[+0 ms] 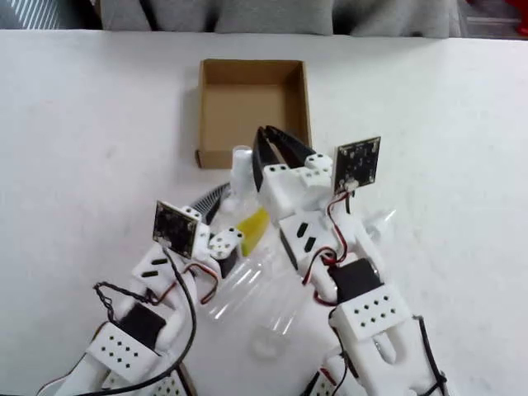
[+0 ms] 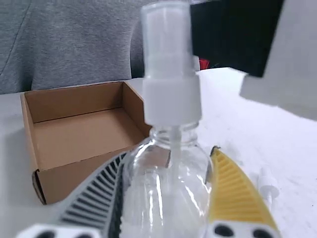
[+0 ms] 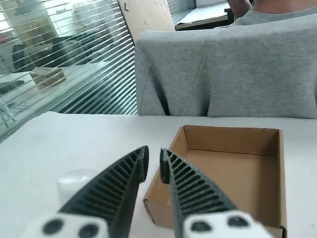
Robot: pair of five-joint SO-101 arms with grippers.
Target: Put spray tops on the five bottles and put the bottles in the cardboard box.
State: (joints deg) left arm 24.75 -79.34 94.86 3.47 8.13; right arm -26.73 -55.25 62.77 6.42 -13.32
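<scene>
Left wrist view: left claw (image 2: 169,153) grips bottle (image 2: 168,198).

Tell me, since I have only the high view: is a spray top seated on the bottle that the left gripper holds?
Observer: Yes. In the left wrist view a white spray top sits upright on the neck of the clear bottle.
Operator: Does the right gripper carry anything?
Observer: No. The right wrist view shows the right gripper with its jaws nearly together and nothing between them.
</scene>
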